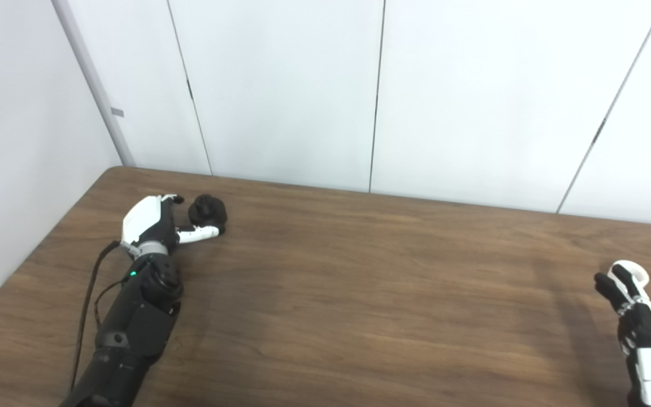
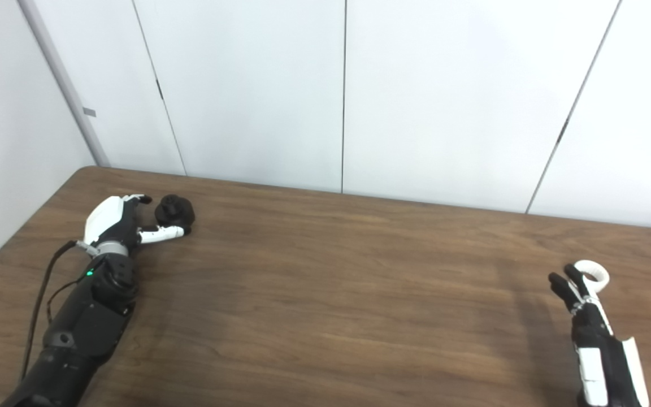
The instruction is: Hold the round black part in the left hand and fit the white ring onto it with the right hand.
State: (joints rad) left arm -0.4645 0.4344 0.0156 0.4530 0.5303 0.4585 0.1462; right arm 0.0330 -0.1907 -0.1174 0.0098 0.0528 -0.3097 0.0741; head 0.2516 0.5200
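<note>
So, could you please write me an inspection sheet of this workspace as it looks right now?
Surface: brown wood-grain table, bare across the middle.
Job's things: round black part at far left, on the table; white ring at far right.
Clutter: nothing seen.
Robot hands: left robot hand cupped around the black part, grip not confirmed; right robot hand fingertips at the ring, hold unclear.
Cables: black cable looped along the left forearm.
Surroundings: white wall panels behind the table.
</note>
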